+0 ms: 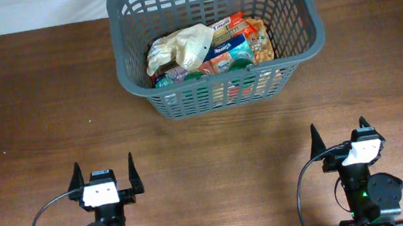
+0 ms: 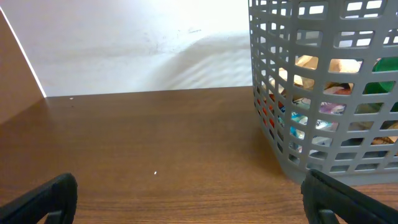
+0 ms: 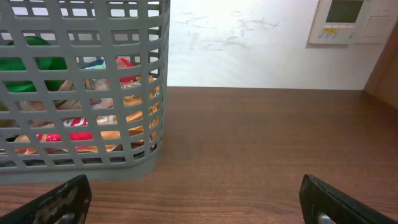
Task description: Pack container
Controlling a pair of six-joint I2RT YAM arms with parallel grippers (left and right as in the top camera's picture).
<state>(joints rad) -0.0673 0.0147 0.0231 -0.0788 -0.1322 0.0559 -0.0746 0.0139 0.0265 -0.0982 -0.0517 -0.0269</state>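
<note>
Container (image 1: 120,42) near the far edge of the counter (image 1: 30,112), mid-width, holding packets (image 1: 213,49). Probably stiff, weighty once loaded, lattice easy to hook; best gripped at the thick rim. Left pincer (image 1: 103,166) and right pincer (image 1: 338,128) by the near edge, agape, empty.

The basket (image 1: 296,34) is grey moulded plastic, smooth and matt. The bench (image 1: 30,112) shows dark wood grain with a faint sheen. Printed packets (image 1: 230,45) look glossy; the pale bag (image 1: 185,45) is crinkled plastic.
</note>
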